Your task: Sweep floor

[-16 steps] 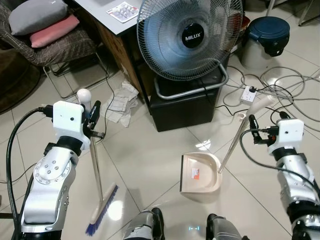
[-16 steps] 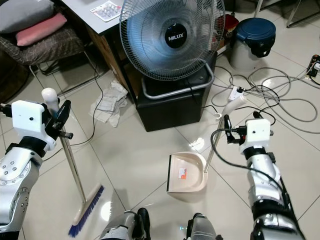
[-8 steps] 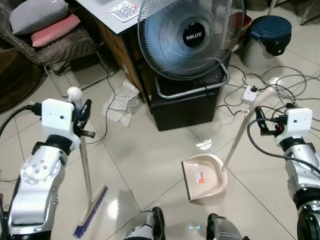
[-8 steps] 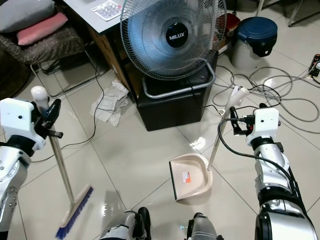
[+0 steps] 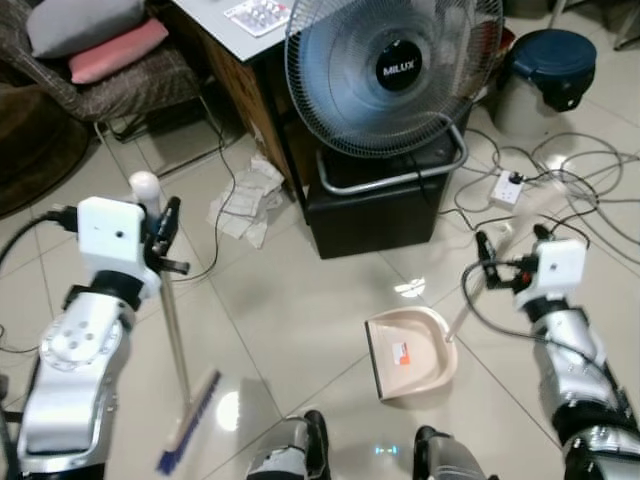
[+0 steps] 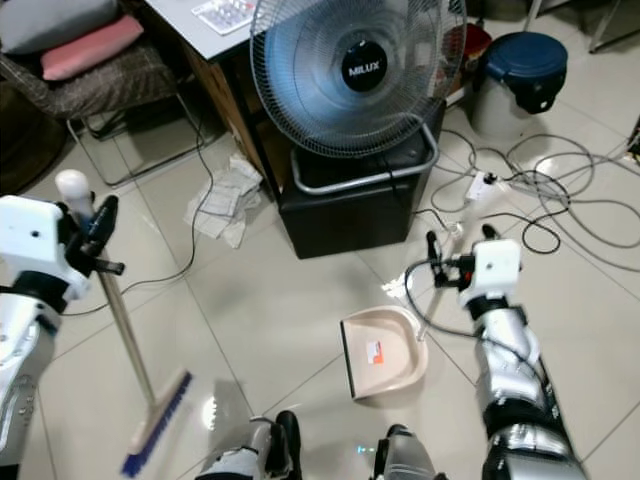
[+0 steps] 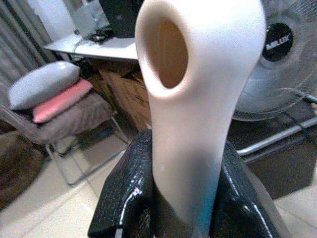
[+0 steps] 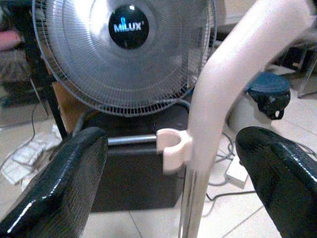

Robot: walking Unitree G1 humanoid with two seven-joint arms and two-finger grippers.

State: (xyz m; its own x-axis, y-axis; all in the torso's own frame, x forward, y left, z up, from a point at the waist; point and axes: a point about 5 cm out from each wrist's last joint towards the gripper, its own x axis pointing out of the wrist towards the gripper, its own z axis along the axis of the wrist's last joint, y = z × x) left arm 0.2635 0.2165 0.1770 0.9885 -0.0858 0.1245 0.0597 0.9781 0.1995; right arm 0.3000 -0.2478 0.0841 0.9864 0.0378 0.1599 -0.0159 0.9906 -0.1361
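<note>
The left tool is clamped on the cream plastic grip of the long metal-handled broom, whose blue-bristled head rests on the glossy beige tiled floor at the robot's left. Crumpled white papers lie beyond, beside the black box carrying the grey MILUX fan. Bare tiles separate the broom from the beige plastic dustpan, which sits flat. The right tool stands wide open around the dustpan's upright handle, not touching it. Grey cables sprawl rightward.

A lived-in home room: tiled floor, MILUX fan, cushioned chair, desk, trailing cables.
</note>
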